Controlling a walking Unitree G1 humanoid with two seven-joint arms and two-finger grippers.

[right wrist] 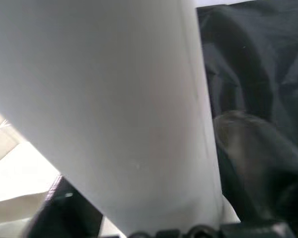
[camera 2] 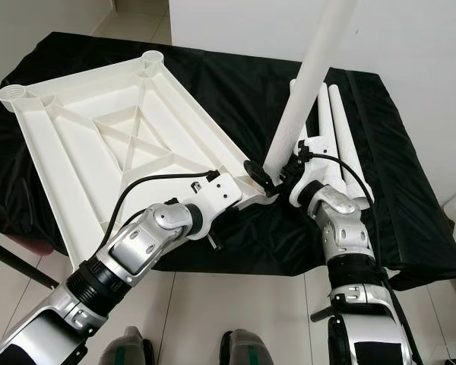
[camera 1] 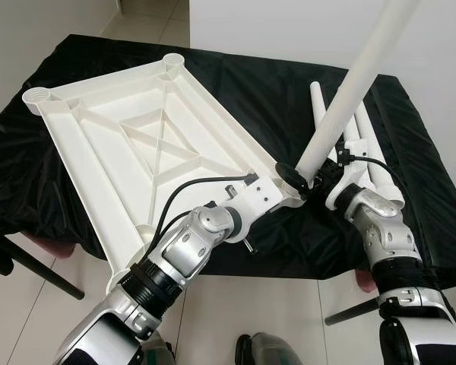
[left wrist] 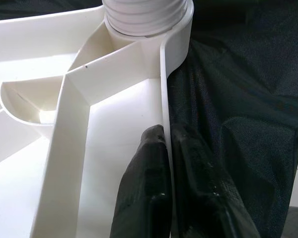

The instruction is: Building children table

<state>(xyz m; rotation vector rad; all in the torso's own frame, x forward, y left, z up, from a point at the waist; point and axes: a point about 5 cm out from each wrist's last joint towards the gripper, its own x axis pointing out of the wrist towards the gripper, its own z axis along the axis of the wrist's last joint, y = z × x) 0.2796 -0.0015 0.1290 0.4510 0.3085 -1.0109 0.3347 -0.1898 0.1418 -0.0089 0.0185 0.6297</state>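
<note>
A white plastic tabletop [camera 1: 137, 144] lies upside down on the black-covered table, ribs up, with round sockets at its corners [camera 1: 36, 96]. My left gripper [left wrist: 168, 136] is shut on the tabletop's rim close to the near right corner, one finger [left wrist: 144, 188] inside the rim and one outside. A threaded white ring [left wrist: 146, 15] sits at that corner. My right gripper [camera 1: 313, 176] is shut on a long white leg [camera 1: 357, 72] near its lower end. The leg stands tilted up and to the right, its foot at that corner. Whether it sits in the socket I cannot tell.
More white legs [camera 1: 365, 144] lie side by side on the black cloth [camera 1: 273, 84] behind my right arm. The table's near edge is just below my wrists. A dark metal leg [camera 1: 38, 274] slants over the tiled floor at the left. My feet [camera 1: 262, 351] stand below.
</note>
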